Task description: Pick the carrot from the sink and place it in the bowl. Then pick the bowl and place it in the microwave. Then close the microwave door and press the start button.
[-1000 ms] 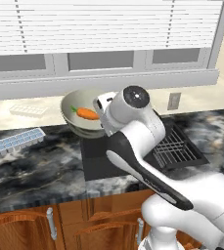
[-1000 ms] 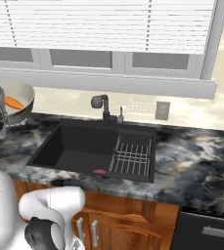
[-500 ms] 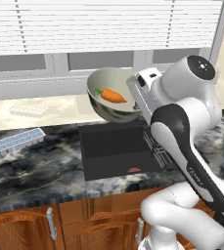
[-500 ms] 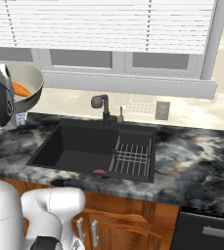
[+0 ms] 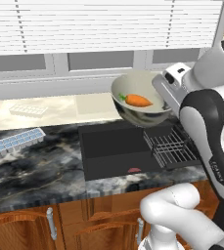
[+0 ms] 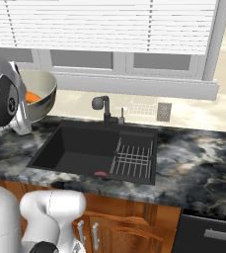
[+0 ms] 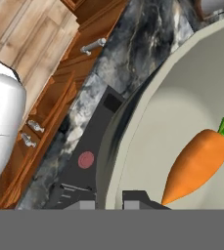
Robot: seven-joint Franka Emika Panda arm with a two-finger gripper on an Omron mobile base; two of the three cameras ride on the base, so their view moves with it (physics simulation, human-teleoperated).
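Bowl (image 5: 142,108) held aloft over the sink (image 5: 118,149), carried on the pincer (image 7: 108,200), which pinches the bowl's rim: one fingertip outside the wall, one inside, seen in the hand view. Bowl tilted a little in the left base view, open side toward the cabinets. Carrot (image 5: 137,100) lies inside, just beyond the inner fingertip, leafy tip pointing away from the pincer. Judged step: hauling the loaded bowl toward the microwave. Best done slowly, rim kept level, wrist roll avoided, so the carrot does not slide out. Small reddish disc (image 6: 100,174) on the sink floor, well below the pincer.
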